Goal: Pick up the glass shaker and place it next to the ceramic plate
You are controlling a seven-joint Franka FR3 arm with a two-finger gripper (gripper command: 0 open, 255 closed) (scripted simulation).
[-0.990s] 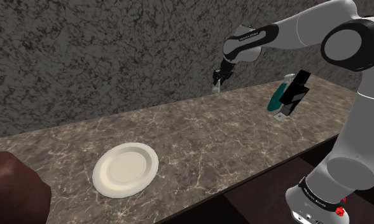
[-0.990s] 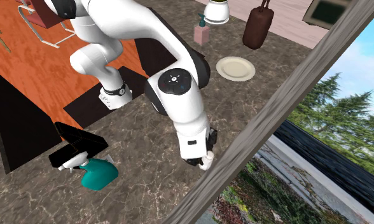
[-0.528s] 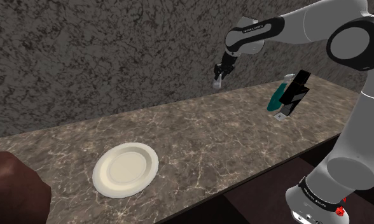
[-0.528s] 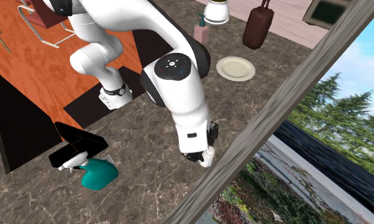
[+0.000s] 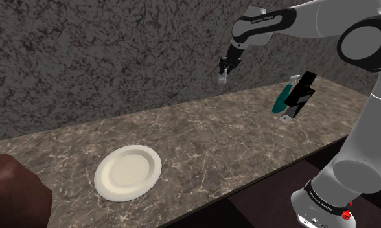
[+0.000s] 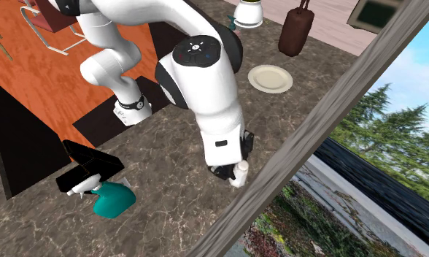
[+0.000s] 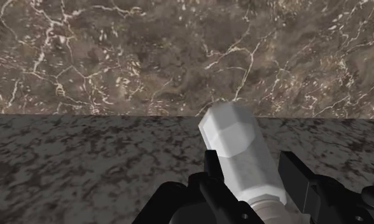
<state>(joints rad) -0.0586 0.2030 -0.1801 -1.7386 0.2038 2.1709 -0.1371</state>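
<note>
Shaker (image 7: pixel 240 153), white, is pinched in your pincer (image 7: pixel 252 167), clear above the bench (image 5: pixel 208 139) near the wall (image 5: pixel 85 58). Carry step: next, swing it over to the plate (image 5: pixel 127 171) and lower it beside the rim.

Our white arm (image 5: pixel 367 149) rises along the right edge of the shoulder view, bends at the upper right corner and stretches leftward across the top. The wrist tips downward, and our black gripper (image 5: pixel 225 68) hangs in the upper middle of the frame. In the wrist view its two fingers (image 7: pixel 212 167) clasp the shaker (image 7: pixel 240 149) between them.
</note>
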